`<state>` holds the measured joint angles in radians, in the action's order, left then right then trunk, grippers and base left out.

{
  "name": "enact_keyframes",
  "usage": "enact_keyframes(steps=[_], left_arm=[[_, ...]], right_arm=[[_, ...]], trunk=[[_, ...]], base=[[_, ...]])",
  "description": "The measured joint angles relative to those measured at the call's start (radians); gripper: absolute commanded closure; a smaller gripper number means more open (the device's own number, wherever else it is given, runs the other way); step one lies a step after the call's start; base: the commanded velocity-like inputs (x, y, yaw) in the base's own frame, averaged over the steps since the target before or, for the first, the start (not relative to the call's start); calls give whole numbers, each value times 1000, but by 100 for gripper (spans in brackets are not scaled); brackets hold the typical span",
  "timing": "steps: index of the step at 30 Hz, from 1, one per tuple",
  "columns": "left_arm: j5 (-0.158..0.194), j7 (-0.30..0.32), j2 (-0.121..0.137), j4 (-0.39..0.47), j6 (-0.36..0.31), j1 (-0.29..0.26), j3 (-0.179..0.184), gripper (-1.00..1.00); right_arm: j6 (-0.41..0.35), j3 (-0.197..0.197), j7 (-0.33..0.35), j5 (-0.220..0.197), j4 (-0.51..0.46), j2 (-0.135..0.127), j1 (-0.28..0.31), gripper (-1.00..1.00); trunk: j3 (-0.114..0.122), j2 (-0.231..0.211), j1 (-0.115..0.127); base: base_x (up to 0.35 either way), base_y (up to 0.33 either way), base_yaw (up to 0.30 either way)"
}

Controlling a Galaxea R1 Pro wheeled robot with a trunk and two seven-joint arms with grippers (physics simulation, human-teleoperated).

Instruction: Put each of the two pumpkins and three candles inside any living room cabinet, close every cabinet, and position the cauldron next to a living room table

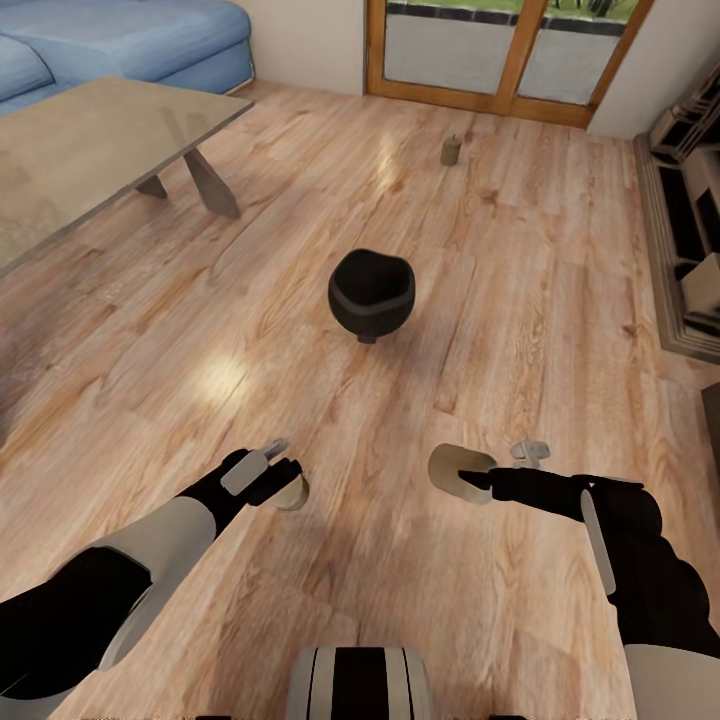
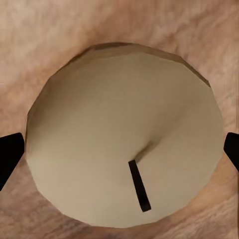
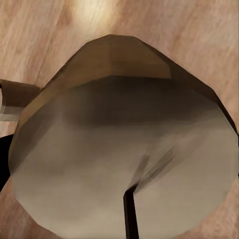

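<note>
Two beige candles sit in my grippers near my body. My left gripper (image 1: 285, 480) points down, its dark fingertips (image 2: 10, 155) pressing both sides of a candle (image 2: 124, 134) just over the wood floor, wick toward the camera. That candle (image 1: 294, 494) peeks out under the hand. My right gripper (image 1: 474, 482) is shut on a second candle (image 1: 458, 471), held tilted above the floor; it looms large as the candle (image 3: 124, 149) in the right wrist view. A third candle (image 1: 450, 150) stands far ahead. The black cauldron (image 1: 371, 291) rests mid-floor. The glass-topped table (image 1: 90, 140) is at far left.
A blue sofa (image 1: 130, 40) lies behind the table. A wood-framed glass door (image 1: 500, 60) closes the far wall. The beige-and-black fireplace (image 1: 690, 230) runs along the right edge. Open wood floor (image 1: 520, 330) surrounds the cauldron.
</note>
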<state>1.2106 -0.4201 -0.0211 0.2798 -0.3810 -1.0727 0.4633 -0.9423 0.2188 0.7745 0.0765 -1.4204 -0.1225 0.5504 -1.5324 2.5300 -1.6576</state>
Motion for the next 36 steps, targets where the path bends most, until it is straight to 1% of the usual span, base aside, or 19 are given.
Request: enact_keyframes(steps=[2,7,25,26,36], left_arm=[[-18,-3,3,-9,-5,1,6,-100],[-14,-2,7,-7,-3,0,4,-100],[-14,-2,7,-7,-2,0,4,-100],[-14,-2,7,-7,-2,0,4,100],[-13,-2,8,-8,-2,0,4,100]], right_arm=[[-1,0,0,-1,0,0,0,100],[-1,0,0,-2,0,0,0,100],[-1,0,0,-2,-1,0,0,100],[-1,0,0,-2,-2,0,0,100],[-1,0,0,-2,-2,0,0,100]], trunk=[[-8,0,-1],[-8,0,-1],[-8,0,-1],[-8,0,-1],[-8,0,-1]], base=[[0,0,0],[0,0,0],[0,0,0],[0,0,0],[0,0,0]])
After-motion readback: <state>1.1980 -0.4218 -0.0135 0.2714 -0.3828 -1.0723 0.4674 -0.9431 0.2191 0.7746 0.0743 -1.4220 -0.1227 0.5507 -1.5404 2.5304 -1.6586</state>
